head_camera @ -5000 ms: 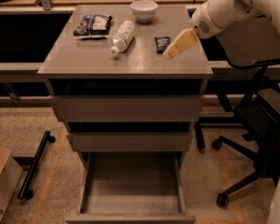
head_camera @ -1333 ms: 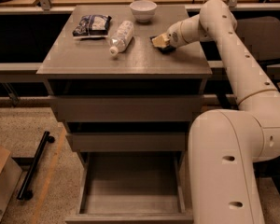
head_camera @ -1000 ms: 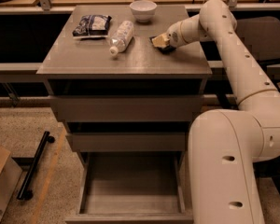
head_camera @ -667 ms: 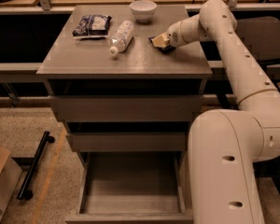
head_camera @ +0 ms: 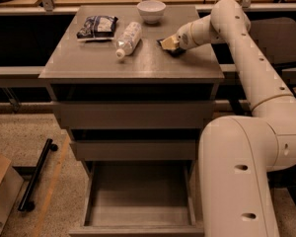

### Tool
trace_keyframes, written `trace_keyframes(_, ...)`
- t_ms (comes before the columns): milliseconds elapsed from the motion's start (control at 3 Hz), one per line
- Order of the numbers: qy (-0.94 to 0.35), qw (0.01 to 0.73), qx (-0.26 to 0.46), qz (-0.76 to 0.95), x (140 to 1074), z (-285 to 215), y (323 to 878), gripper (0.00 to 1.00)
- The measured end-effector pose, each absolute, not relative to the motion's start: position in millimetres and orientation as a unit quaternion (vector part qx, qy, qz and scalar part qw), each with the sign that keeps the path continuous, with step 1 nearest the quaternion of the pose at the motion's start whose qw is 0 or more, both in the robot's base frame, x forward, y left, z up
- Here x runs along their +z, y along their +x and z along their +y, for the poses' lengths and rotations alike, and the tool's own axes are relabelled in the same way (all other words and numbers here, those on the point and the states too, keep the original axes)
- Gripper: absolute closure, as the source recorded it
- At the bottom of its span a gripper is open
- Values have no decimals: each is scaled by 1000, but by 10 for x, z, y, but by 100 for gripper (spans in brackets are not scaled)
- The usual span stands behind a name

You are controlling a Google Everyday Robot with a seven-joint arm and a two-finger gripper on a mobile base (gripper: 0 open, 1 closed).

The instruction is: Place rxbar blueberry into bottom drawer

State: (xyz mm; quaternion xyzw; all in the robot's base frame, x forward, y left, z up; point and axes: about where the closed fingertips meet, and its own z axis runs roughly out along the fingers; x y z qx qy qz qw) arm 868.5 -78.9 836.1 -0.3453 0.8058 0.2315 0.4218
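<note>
The rxbar blueberry (head_camera: 176, 51) is a small dark wrapper on the right side of the grey cabinet top (head_camera: 89, 63). Only its edge shows under the gripper. My gripper (head_camera: 168, 43), with tan fingertips, is down on the bar and touches or covers it from the right. The white arm reaches over from the right and fills the lower right of the view. The bottom drawer (head_camera: 138, 201) is pulled out at the bottom of the view, and nothing lies in it. The two drawers above it are pushed in.
On the cabinet top are a white bowl (head_camera: 151, 10) at the back, a plastic bottle (head_camera: 128, 37) lying on its side, and a crinkly dark-and-white bag (head_camera: 97, 26) at the back left. A black bar (head_camera: 37, 174) and a cardboard box (head_camera: 0, 191) lie on the floor at the left.
Since five seconds ago the arm has swung in and the gripper has come down onto the bar. Over the last second nothing has moved.
</note>
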Motion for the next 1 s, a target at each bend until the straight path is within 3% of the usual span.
trace_keyframes(333, -345, 422, 232, 806, 8360, -787, 8685, 82)
trace_keyframes(667, -345, 422, 232, 806, 8359, -787, 8685, 51)
trace_keyframes(1000, -345, 422, 232, 806, 8359, -787, 8685, 28)
